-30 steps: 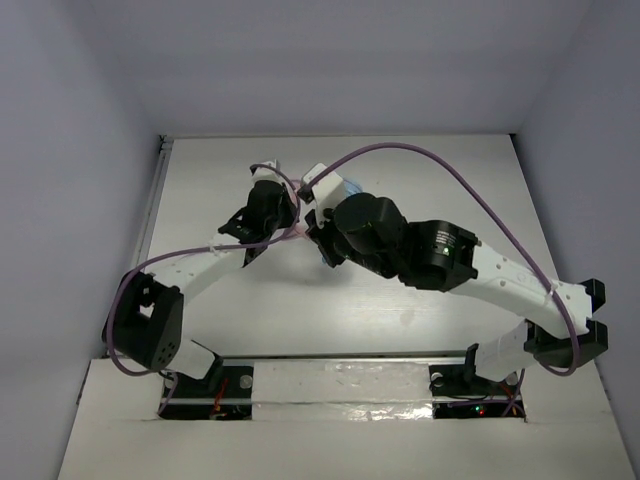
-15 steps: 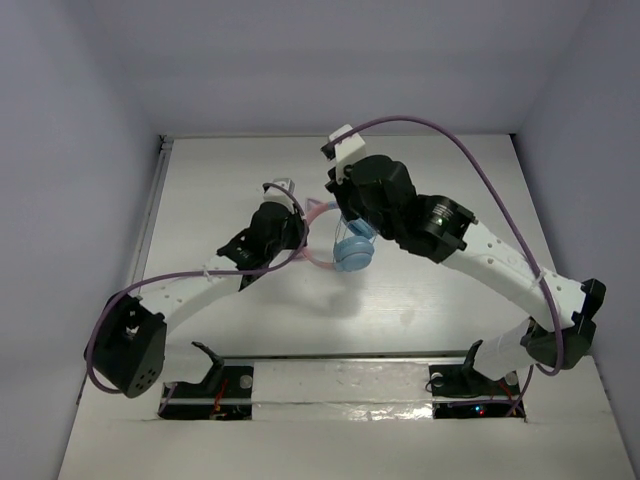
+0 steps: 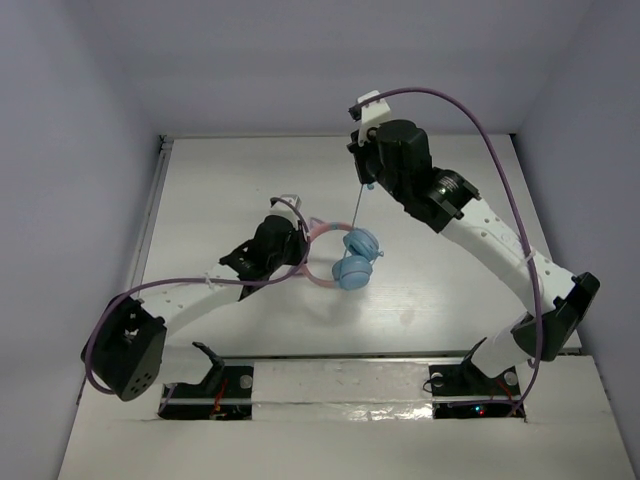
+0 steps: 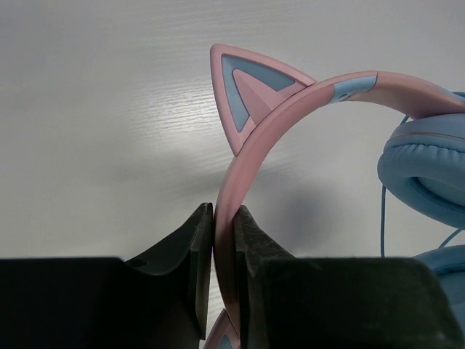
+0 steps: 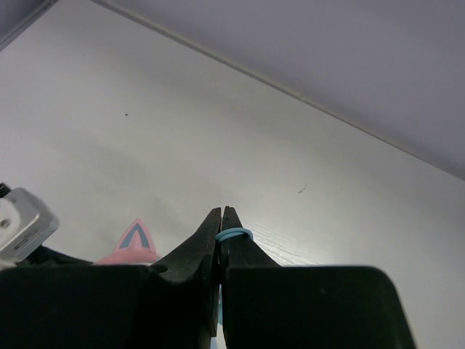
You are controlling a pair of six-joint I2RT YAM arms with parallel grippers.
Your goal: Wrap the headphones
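The headphones (image 3: 352, 264) sit mid-table: a pink cat-ear headband (image 4: 290, 109) and two light-blue ear cups (image 4: 425, 163). My left gripper (image 3: 300, 243) is shut on the headband, which runs up between its fingers (image 4: 196, 240). My right gripper (image 3: 366, 183) is raised at the back of the table and shut on the thin light-blue cable (image 5: 234, 235), which loops over one fingertip. The cable (image 3: 357, 208) stretches taut from that gripper down to the ear cups. One pink cat ear (image 5: 135, 240) shows in the right wrist view.
Thick purple robot cables (image 3: 500, 180) arc over both arms. The white table (image 3: 220, 180) is walled by grey panels at the back and both sides. The arm bases stand at the near edge (image 3: 340, 385).
My right gripper has moved back-right, drawing the cable out taut. The ear cups have come into view as the arm cleared them. My left gripper has shifted slightly toward the near side with the headband.
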